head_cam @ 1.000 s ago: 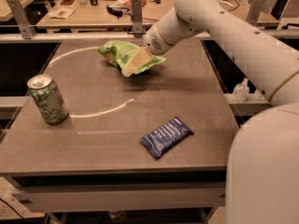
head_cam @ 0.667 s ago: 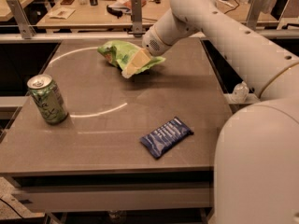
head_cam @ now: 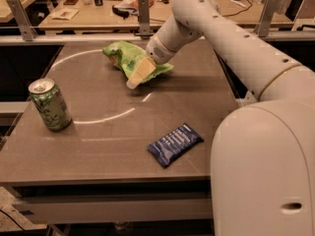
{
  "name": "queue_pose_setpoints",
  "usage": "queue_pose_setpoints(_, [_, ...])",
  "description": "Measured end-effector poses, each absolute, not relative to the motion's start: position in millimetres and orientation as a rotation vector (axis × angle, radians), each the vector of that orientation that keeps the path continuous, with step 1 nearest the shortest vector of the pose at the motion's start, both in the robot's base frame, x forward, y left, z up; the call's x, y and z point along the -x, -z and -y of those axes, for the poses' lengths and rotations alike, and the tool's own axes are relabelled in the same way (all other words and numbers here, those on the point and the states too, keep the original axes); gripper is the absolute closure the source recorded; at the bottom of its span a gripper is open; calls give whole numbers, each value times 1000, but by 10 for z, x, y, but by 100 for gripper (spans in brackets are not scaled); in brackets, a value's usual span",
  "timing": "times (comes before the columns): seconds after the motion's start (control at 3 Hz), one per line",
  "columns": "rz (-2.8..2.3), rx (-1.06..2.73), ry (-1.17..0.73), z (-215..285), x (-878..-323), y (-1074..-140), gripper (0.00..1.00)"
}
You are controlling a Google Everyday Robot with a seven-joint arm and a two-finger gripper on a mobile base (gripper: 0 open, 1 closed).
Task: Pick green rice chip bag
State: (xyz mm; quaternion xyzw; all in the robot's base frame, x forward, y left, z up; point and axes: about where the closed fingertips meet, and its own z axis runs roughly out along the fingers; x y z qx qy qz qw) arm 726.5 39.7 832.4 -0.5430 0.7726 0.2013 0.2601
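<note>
The green rice chip bag (head_cam: 124,58) is a crumpled light-green foil bag at the far middle of the grey table (head_cam: 98,146). My gripper (head_cam: 139,73) comes in from the right on the white arm and is open over the bag's right end. One cream finger (head_cam: 138,75) lies across the front of the bag; the other is hidden behind it. The bag lies on the table, with a shadow below it.
An upright green drink can (head_cam: 49,104) stands at the table's left edge. A flat dark-blue packet (head_cam: 174,144) lies near the front right. The robot's white body (head_cam: 266,171) fills the right foreground. A cluttered wooden bench (head_cam: 98,14) runs behind the table.
The gripper has moved slightly down over the bag; the bag has stayed in place. The arm's upper part has swung closer to the camera. The can and the packet have not moved.
</note>
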Motion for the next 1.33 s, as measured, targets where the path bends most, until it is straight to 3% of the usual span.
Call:
queue_pose_setpoints(0.33, [-2103,1507,-565,-418,-7220,-8247,18])
queue_pose_setpoints(1.33, [-2109,1523,-580,-415,-7169,-8267,87])
